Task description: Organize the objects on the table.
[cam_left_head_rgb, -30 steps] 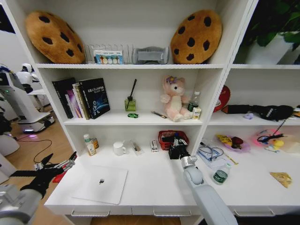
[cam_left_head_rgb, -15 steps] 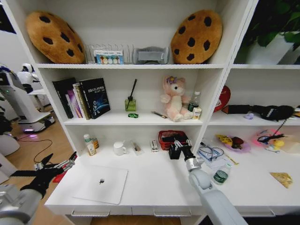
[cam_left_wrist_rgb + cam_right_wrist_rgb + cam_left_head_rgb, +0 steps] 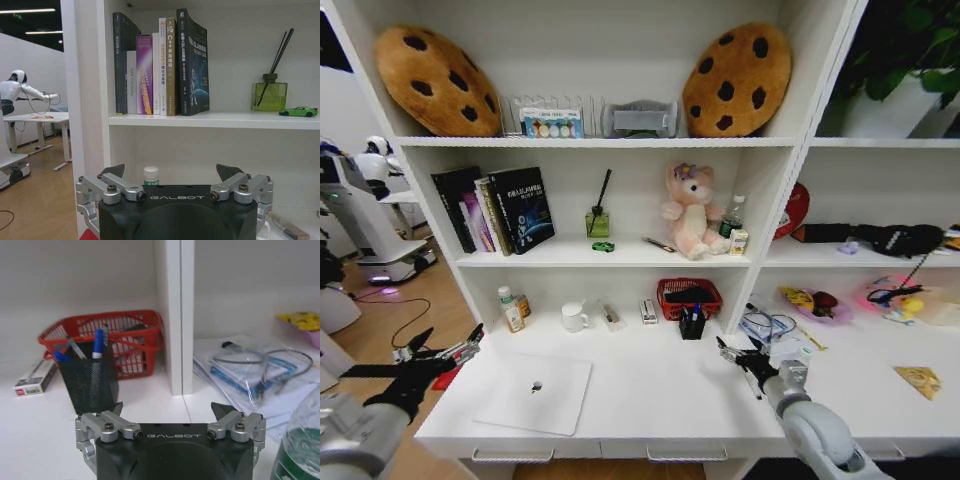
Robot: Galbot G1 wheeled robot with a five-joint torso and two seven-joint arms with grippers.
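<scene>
The right gripper (image 3: 738, 358) hangs low over the white surface (image 3: 650, 390), near the upright panel of the shelving, its fingers (image 3: 223, 411) spread apart with nothing between them. Ahead of those fingers, apart from them, a black mesh pen holder (image 3: 692, 324) stands on the surface directly in front of the red basket (image 3: 689, 296); blue pens (image 3: 98, 344) stick up out of it. A white box (image 3: 34, 377) lies flat beside the basket. Close to the right gripper, on its outer side, sits a green-capped container (image 3: 300, 445), and past it a clear plastic sleeve (image 3: 770, 328) with cables inside.

The left gripper (image 3: 442, 352) is held off the surface's left end, over the floor, its fingers (image 3: 113, 171) also released and empty. The silver laptop (image 3: 535, 391) lies closed on the surface near the front edge, well apart from both grippers and nearer the left one. The green toy car (image 3: 604, 246) is parked on the shelf above, just beside a reed diffuser (image 3: 598, 218), with a row of books (image 3: 494, 208) farther along that shelf. A white mug (image 3: 574, 317) stands at the back of the surface.
</scene>
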